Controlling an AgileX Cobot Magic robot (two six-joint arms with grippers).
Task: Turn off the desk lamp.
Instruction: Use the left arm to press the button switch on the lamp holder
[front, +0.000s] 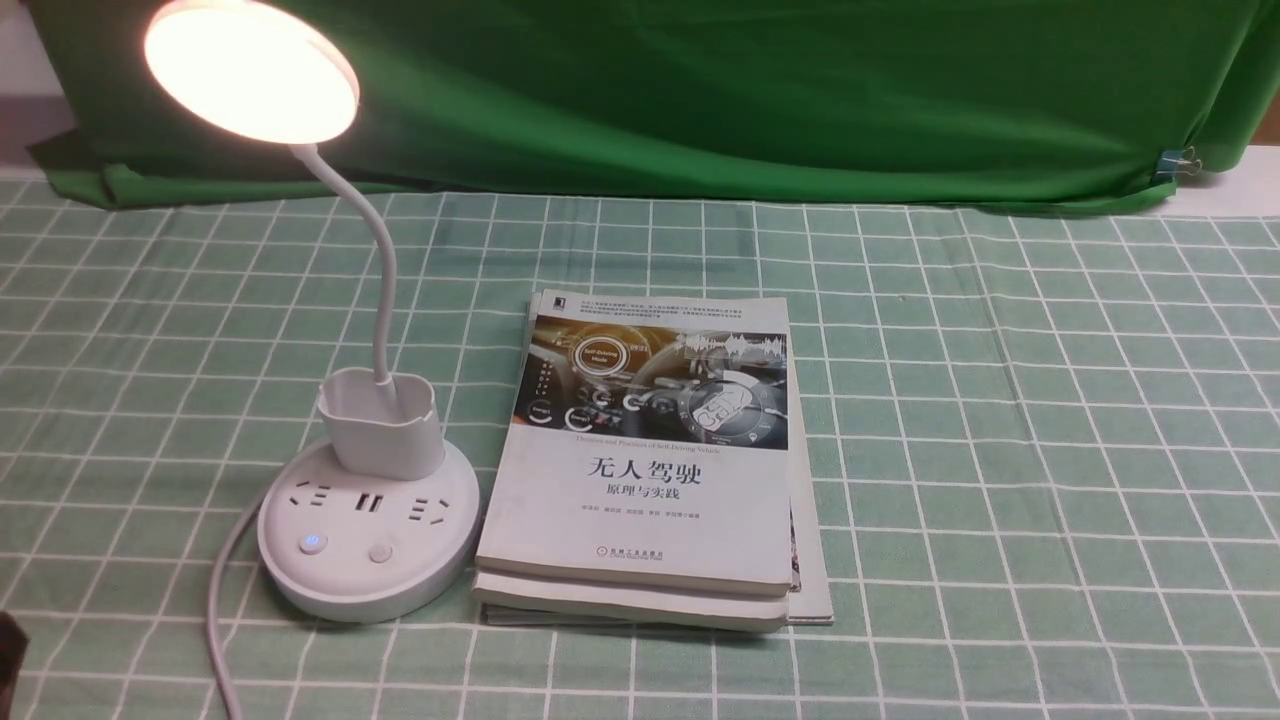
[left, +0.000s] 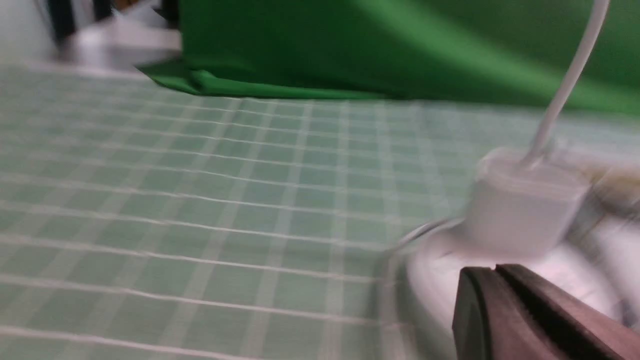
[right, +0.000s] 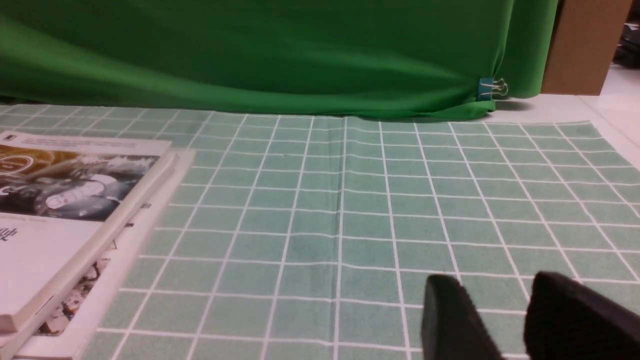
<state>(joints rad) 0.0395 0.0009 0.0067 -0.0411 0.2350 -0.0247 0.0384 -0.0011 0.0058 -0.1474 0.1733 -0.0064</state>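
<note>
One green curtain (front: 700, 100) hung behind the bench (front: 1000, 450), which wore one green cloth with white grid lines. Two binder-clip handles showed on one clip (front: 1172, 163) at the curtain's right end. One desk lamp (front: 366, 560) stood on the left part of the bench, its single disc head (front: 255, 70) glowing, on one bent neck (front: 385, 270). Its one round base carried one cup (front: 385, 430) and two buttons, one lit blue (front: 313, 542) and one plain (front: 381, 552). Just beside the base, to its right, lay one stack of books (front: 640, 480), at least two thick. One cable (front: 220, 610) ran from behind the base toward the near edge.

Two end effectors showed: the left end effector (left: 492, 270) had its two fingers together with nothing visible between them, near the base; the right end effector (right: 492, 280) was partly open, holding nothing, well apart from the lamp.
</note>
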